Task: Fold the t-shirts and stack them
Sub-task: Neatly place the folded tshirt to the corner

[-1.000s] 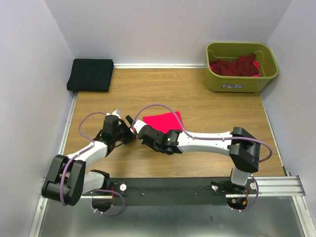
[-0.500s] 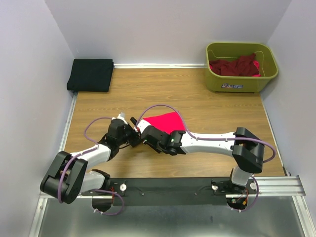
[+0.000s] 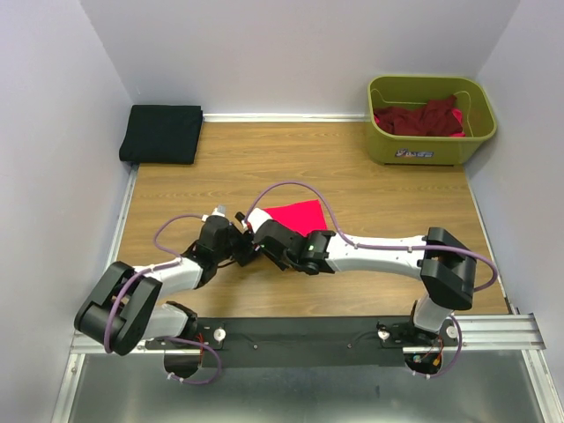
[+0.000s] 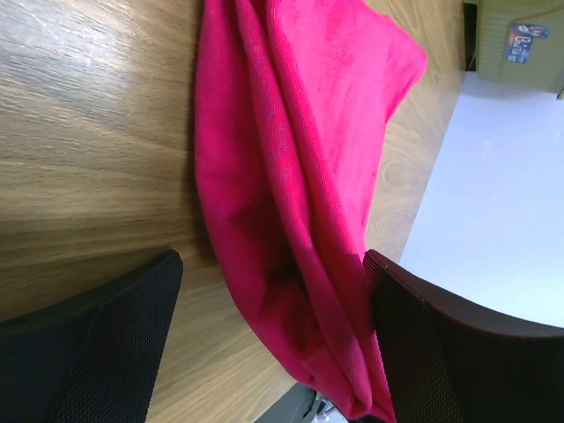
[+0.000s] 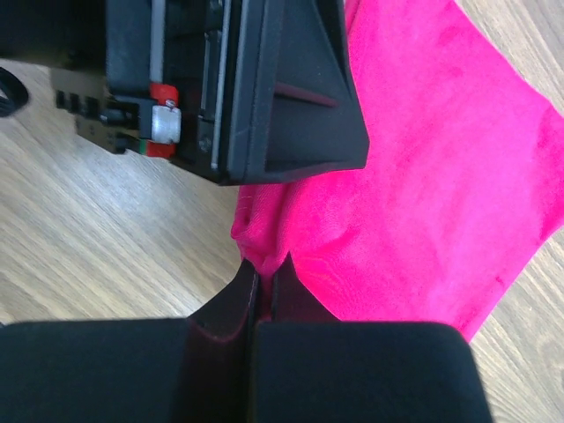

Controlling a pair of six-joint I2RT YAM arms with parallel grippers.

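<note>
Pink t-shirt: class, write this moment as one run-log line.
left hand: open, astride pink t-shirt | right hand: shut on its edge | black t-shirt: folded, far-left corner

Left arm: elbow folded, forearm reaching to the near-left corner of the pink t-shirt.
Left gripper: jaws wide apart, one finger on each side of the shirt's bunched end.
Right arm: stretched low, wrist at the same corner.
Right gripper: fingers pressed together, pinching the shirt's edge.
</note>
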